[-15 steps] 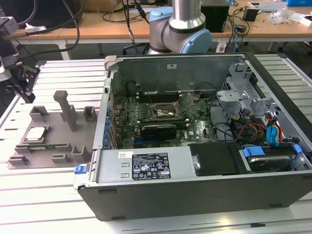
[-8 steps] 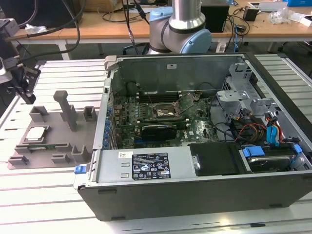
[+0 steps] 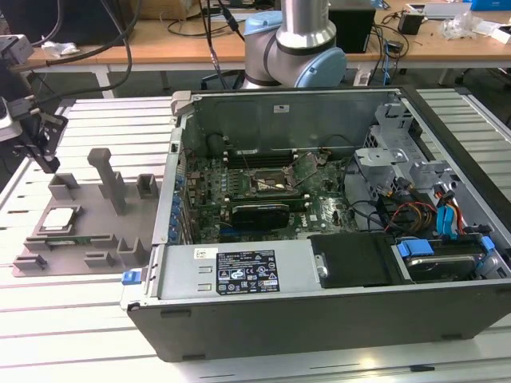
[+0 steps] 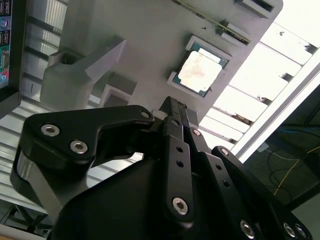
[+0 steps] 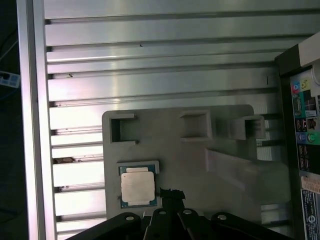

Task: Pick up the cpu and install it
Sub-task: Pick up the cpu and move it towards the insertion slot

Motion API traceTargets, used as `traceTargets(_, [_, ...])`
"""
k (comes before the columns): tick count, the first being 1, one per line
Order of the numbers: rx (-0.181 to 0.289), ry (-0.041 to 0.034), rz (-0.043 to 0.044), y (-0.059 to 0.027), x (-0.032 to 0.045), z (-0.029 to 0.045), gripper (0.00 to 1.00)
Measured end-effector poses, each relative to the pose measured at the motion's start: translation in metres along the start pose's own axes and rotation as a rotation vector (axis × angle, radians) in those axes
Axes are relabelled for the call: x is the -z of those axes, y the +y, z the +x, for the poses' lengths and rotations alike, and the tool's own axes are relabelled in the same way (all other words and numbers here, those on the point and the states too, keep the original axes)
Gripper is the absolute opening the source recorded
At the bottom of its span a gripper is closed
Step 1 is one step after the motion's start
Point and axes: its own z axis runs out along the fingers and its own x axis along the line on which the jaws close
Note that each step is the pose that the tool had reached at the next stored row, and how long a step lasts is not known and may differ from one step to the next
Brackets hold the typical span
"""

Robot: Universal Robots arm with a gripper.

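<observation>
1. Hanging at the exterior view's left edge, the end effector [image 3: 48,163] sits above the far end of the grey moulded tray [image 3: 88,233] and grips nothing.
2. Its fingers look closed. In the first wrist view the black linkages converge on one dark tip [image 5: 170,192], and in the second wrist view they narrow to a single point [image 4: 172,102]. Shadow at the tip makes a hairline gap hard to rule out.
3. The cpu [image 3: 60,218] lies flat in a square recess of the tray, shiny silver top upward, with a pale frame around it.
4. In the first wrist view the cpu [image 5: 137,186] is uncovered, and the tip lines up just beside one edge of its recess.
5. In the second wrist view the cpu [image 4: 200,70] lies beyond the tip, close to it in the frame.
6. The tray [image 5: 165,130] rests on the slatted metal surface [image 5: 150,75] and carries several upright posts. The tallest post [image 3: 108,179] stands between the cpu and the computer case [image 3: 319,319].
7. The case lies open on the surface [image 3: 80,319], to the exterior view's right of the tray. Inside it are a green motherboard [image 3: 215,187], a long black card [image 3: 259,214] and bundled cables [image 3: 415,215].
8. The arm [image 3: 295,40] rises behind the case.
</observation>
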Motion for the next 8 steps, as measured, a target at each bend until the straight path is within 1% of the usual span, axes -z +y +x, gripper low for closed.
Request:
traceTargets(2, [0.0,0.0,0.0,-0.0001,-0.0018,0.0002,0.11])
traceTargets(5, [0.0,0.0,0.0,-0.0004,-0.0066,0.0009,0.11])
traceTargets(8, [0.0,0.0001,0.0001,-0.0011,-0.0163,0.002,0.11])
